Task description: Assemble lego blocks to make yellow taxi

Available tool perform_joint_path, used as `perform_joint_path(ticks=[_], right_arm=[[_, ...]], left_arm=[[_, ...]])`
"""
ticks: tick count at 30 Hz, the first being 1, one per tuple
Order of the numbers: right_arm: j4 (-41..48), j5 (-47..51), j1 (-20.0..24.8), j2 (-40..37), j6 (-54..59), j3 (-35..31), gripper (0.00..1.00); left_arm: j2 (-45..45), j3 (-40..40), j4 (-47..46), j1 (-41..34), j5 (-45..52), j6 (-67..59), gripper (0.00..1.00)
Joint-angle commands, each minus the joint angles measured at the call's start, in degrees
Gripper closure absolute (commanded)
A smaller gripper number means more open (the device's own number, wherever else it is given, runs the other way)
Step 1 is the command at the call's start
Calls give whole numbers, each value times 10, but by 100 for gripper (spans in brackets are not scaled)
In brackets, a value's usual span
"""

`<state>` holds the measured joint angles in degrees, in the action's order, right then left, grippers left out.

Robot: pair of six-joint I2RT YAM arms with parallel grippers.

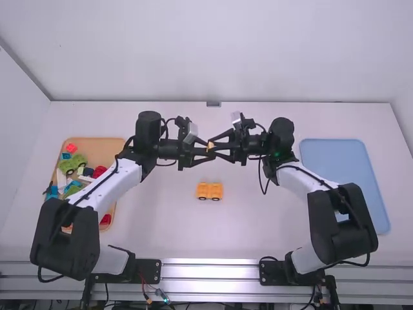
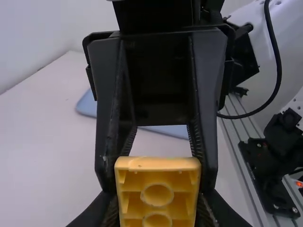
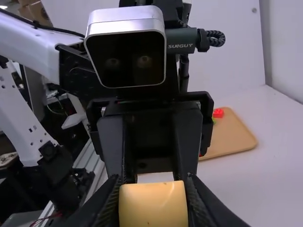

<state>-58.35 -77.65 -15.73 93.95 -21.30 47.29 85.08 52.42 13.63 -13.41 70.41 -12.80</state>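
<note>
the left gripper (image 2: pixel 157 210) is pinching a yellow block (image 2: pixel 158 193) between its fingers; the right gripper (image 3: pixel 153 208) is closed on the same block from the other side, so the two meet tip to tip, above the table (image 1: pixel 168 226) and near the middle of the high view.

nearer the arms' bases, on the table, stands a yellow wheeled piece (image 1: pixel 210 191), upright, with dark wheels along its near side; it looks like the taxi's lower body, so i judge the base is made or close to it; the held block is apart from it and probably has yet to be pressed on top, once one gripper lets go.

farther out, the tan tray (image 1: pixel 101 151) at the left holds green pieces (image 1: pixel 66 166) and a red piece (image 1: pixel 71 148), among others; the blue tray (image 1: pixel 332 158) lies at the right, partly behind the right arm.

the left wrist view shows the block's hollow side, with round sockets inside; the right wrist view shows a plain, closed face; the high view gives the wheeled piece and its place below the grippers.
</note>
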Motion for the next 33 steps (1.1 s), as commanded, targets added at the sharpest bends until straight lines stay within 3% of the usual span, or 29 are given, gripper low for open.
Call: perform_joint_path(ticks=[1, 12, 19, 21, 22, 23, 24, 30, 33], right_arm=[[-4, 12, -2, 5, -11, 15, 67], [-113, 19, 1, 5, -83, 15, 68], [-134, 27, 7, 5, -104, 15, 73], [-134, 27, 10, 5, -104, 15, 74], [-134, 27, 10, 5, -104, 15, 75], [-134, 27, 10, 5, -104, 15, 75], [-134, 30, 10, 5, -104, 15, 75], [-132, 56, 21, 5, -105, 15, 74], [-64, 77, 53, 4, -92, 15, 77]], left_arm=[[0, -4, 19, -1, 42, 6, 98], [0, -4, 169, -1, 37, 141, 98], [0, -4, 221, -1, 37, 165, 97], [0, -4, 220, -1, 37, 164, 72], [0, -4, 219, -1, 37, 165, 46], [0, -4, 219, -1, 37, 164, 34], [0, -4, 218, -1, 37, 164, 0], [0, -4, 171, -1, 0, 150, 1], [0, -4, 60, -1, -88, 81, 1]])
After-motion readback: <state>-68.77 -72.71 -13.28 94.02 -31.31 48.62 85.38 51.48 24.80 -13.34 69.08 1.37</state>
